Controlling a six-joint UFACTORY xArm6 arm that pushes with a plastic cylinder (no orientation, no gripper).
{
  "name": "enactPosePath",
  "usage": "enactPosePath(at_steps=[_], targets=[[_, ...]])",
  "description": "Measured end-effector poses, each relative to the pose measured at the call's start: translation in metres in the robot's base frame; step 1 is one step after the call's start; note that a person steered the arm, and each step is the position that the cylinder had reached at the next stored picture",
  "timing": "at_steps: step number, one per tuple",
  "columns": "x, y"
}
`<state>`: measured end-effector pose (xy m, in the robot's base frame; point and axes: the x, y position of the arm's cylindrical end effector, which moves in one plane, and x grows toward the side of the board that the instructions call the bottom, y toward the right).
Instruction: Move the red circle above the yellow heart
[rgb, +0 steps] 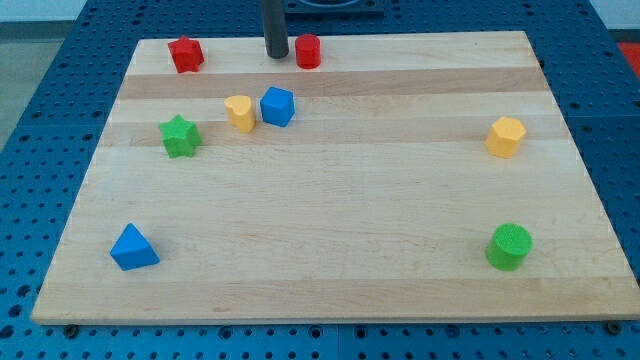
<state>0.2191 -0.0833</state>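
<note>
The red circle (307, 51) is a short red cylinder at the top edge of the wooden board (330, 250), a little left of centre. The yellow heart (239, 112) lies below and to the left of it. My tip (276, 56) stands at the board's top edge, just left of the red circle, with a small gap between them. The tip is above and to the right of the yellow heart.
A blue cube (277, 106) sits right beside the yellow heart. A red star (185, 54) is at top left, a green star (180, 136) left of the heart. A blue triangle (132, 248) is bottom left, a yellow hexagon (506, 136) right, a green circle (509, 246) bottom right.
</note>
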Motion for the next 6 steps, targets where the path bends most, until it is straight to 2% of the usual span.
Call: enactPosePath(at_steps=[4,5,6], targets=[[-0.027,0.002],[-0.025,0.073],[-0.022,0.104]])
